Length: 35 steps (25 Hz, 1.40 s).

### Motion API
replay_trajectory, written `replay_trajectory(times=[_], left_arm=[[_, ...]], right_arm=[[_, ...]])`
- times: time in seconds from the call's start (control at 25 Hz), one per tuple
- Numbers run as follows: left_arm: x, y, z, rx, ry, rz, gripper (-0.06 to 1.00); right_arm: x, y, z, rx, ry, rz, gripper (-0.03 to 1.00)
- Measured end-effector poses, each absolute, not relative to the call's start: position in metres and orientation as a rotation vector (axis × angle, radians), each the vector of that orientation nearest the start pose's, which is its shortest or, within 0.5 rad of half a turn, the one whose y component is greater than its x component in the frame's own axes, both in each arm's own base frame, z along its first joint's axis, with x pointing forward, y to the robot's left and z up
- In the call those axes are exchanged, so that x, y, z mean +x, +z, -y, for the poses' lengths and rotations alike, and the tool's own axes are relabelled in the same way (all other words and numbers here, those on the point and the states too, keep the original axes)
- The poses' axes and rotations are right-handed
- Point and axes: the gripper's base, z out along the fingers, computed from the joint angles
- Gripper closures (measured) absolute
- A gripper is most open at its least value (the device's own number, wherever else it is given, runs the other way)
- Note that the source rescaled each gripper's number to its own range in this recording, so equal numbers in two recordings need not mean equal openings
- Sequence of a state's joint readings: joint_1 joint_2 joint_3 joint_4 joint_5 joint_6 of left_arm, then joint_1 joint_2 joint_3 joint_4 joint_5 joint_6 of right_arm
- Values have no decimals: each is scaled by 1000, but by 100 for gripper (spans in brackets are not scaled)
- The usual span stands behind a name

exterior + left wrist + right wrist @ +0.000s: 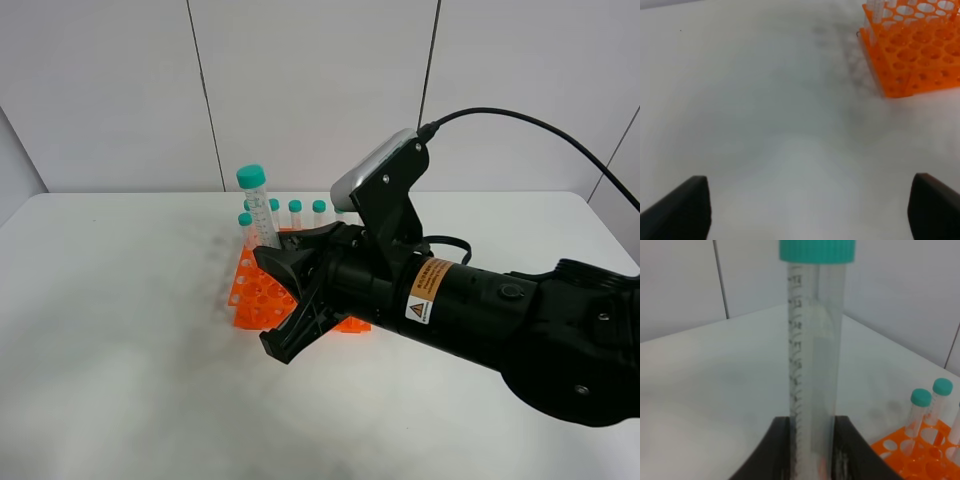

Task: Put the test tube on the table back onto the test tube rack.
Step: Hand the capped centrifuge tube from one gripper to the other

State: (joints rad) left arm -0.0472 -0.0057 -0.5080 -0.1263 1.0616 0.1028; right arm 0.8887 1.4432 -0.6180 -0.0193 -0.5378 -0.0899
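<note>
**A:** Exterior high view, item one: test tube (pixel 260 215). Location?

**B:** Off the table (pixel 120 340), above the rack (pixel 243 318). Long axis nearly upright with a slight lean, cap up, tip hidden in the jaws.

**A:** Item two: right gripper (pixel 811 440)?

**B:** Clamped on the tube's lower part, reaching over the rack.

**A:** Item three: left gripper (pixel 807 210)?

**B:** Jaws wide apart, empty, over bare table beside the rack. Farther from the tube.

**A:** Clearance?

**B:** Capped tubes (pixel 295 210) stand along the rack's back edge, mostly clear of the held one. Free holes (pixel 262 292) lie beneath it. Judgement: a straight descent should seat it.
</note>
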Motion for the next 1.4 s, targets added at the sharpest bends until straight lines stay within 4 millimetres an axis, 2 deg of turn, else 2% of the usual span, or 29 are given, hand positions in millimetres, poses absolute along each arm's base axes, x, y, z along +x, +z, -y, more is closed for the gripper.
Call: replay_trajectory(times=[0.24,0.4,0.48,0.6,0.72,1.0,1.4], left_arm=[[-8,285,13,137,-175,-2004,-6],[-7,286,14,204,-163,-2006,-6],[-8,287,16,263,-232,-1990,-6],[-9,291,19,369,-335,-1932,-6],[-9,294,19,446,-344,-1870,-6],[-5,313,21,404,-393,-1673,-6],[36,319,38,519,-454,-1777,-6]], right_arm=[[183,237,-227,-869,571,-1584,94],[183,238,-227,-867,572,-1582,94],[183,238,-227,-867,572,-1582,94],[183,238,-227,-868,572,-1580,94],[183,238,-227,-869,571,-1579,94],[183,238,-227,-869,571,-1579,94],[183,238,-227,-870,570,-1579,94]])
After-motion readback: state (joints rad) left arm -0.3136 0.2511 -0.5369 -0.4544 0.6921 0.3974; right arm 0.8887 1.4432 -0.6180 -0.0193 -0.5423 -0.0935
